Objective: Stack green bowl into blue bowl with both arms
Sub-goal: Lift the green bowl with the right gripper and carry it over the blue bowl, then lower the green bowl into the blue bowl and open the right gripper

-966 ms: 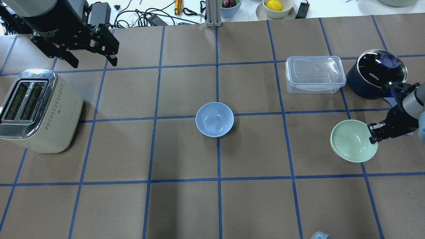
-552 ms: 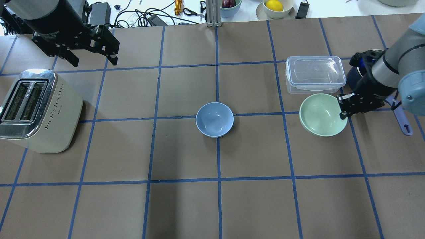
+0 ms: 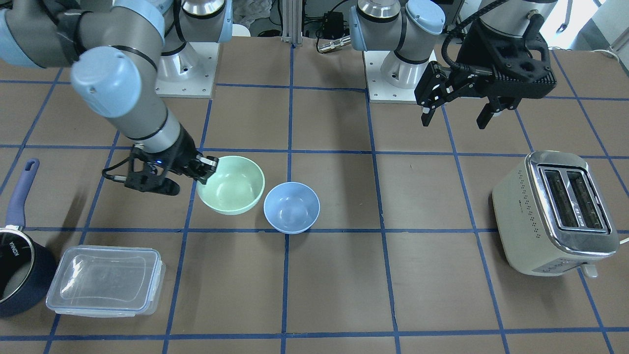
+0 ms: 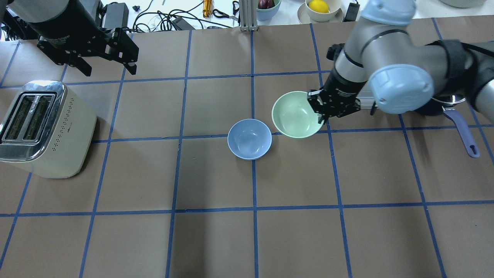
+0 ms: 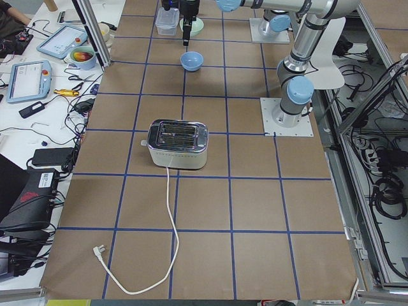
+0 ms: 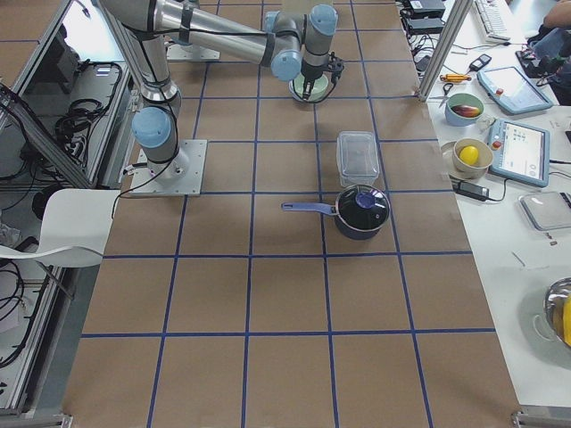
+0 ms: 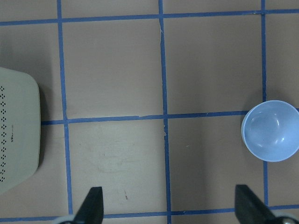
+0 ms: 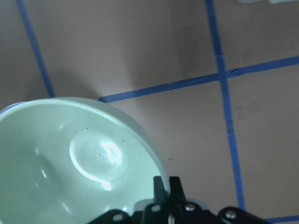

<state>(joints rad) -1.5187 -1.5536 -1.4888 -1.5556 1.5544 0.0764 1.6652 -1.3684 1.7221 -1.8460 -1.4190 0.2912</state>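
**Green bowl** (image 4: 297,114): a second ago you had it at the table's right edge. It now sits just beside the blue bowl (image 4: 249,139), on that bowl's far-right side, with the rims close but not overlapping. It looks carried clear of the paper. The right wrist view shows a shadow beneath it.

**Right gripper** (image 4: 321,112): its fingers are pinched together on the green bowl's right-hand rim, one inside and one outside. Your arm has swept in across the clear food container (image 3: 105,280) and the navy saucepan (image 3: 19,275).

**Blue bowl**: unmoved, upright and empty on the grid crossing at table centre.

**Left gripper** (image 4: 110,72): its fingers are spread apart and hold nothing. It hangs above the far-left squares behind the toaster (image 4: 42,127), where it was a second ago.

**Reading for the task**: your transport leg looks nearly finished. What remains is a short shift toward the left and the near side to centre green over blue, then a lowering and a release. Watch the rim-to-rim clearance, since a low approach could nudge the blue bowl. The left arm has yet to contribute.
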